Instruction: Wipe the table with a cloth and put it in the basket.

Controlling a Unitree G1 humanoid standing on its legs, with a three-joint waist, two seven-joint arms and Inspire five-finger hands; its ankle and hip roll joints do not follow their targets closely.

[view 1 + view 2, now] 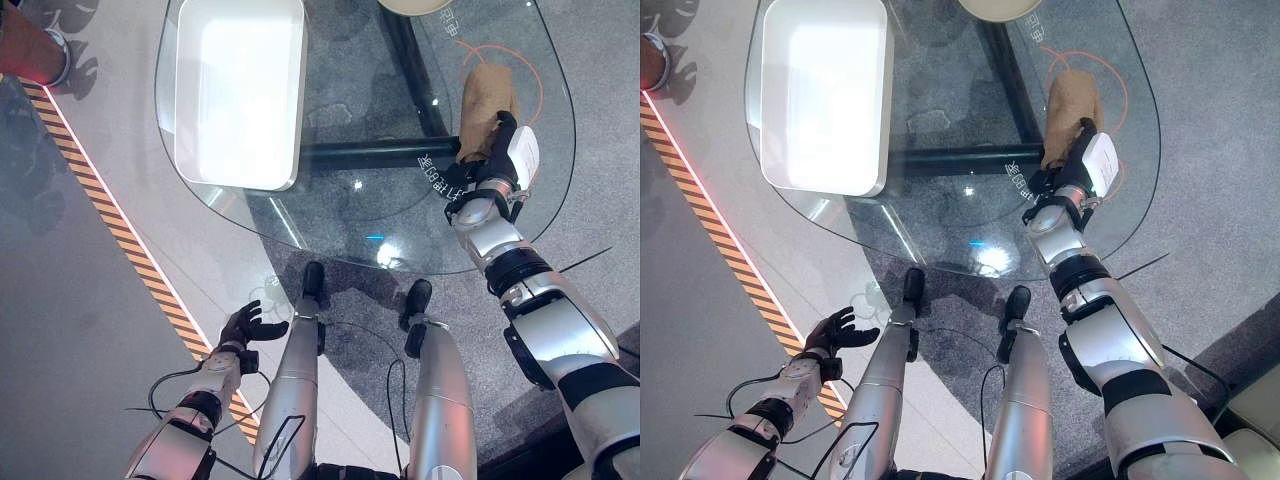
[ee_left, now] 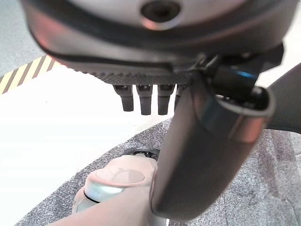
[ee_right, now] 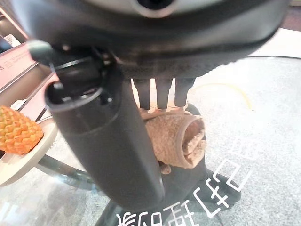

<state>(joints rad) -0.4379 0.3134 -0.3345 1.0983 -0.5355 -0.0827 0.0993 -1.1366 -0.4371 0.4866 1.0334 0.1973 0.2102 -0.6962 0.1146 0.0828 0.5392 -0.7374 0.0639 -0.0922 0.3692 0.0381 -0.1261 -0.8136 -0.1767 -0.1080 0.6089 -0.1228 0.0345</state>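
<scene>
Eye views: right hand (image 1: 492,160) lies with straight fingers on the tan cloth (image 1: 485,95) at the glass desk (image 1: 400,230) right edge; grasping step. White basket (image 1: 240,90) far left. Left hand (image 1: 250,325) spread, idle below. Right wrist view: cloth rolled, fingers (image 3: 162,92) flat. Next: bunch cloth, carry to basket.

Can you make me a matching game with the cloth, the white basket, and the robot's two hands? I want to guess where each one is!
Things:
1. cloth
2. white basket
3. left robot hand
4. right robot hand

Places:
A. low beside the table, above the floor, fingers open
B. on the glass table's left part
C. resting on the cloth
D. on the glass table's right part, under a hand

Pairs: 1-D, 2-B, 3-A, 4-C
</scene>
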